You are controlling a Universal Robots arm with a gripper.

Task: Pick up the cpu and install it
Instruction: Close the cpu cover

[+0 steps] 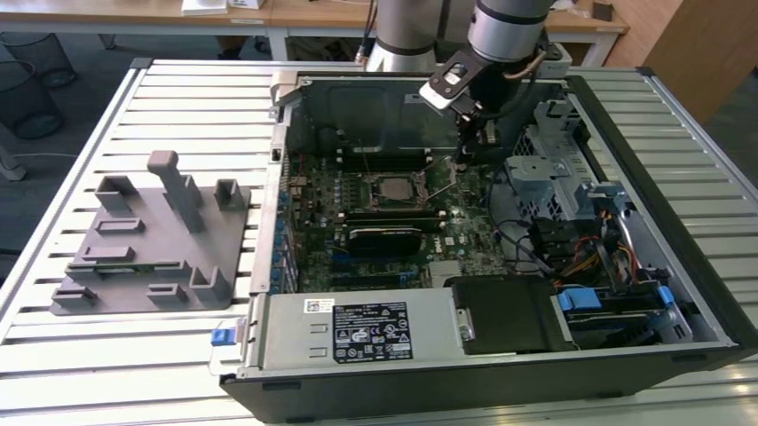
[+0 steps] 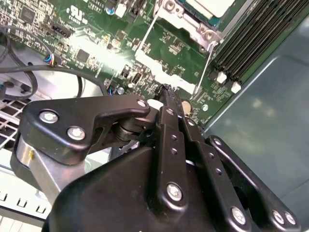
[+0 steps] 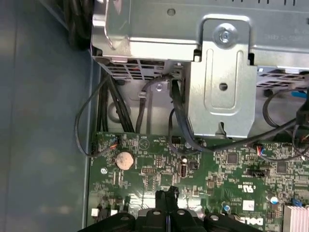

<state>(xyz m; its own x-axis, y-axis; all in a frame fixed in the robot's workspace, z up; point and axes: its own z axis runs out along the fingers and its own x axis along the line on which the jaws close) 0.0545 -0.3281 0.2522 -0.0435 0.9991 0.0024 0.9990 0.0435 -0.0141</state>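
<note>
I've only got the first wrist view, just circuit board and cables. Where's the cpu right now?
Observer: In the exterior view, the cpu sits in the socket, mid-motherboard, not in the gripper.
Operator: Where's the gripper relative to it?
Observer: The gripper hangs over the motherboard beside the socket, toward the exterior view's right, apart from the cpu.
Operator: Anything outside the case?
Observer: A grey fixture stands on the slatted table, on the exterior view's left of the case.
</note>
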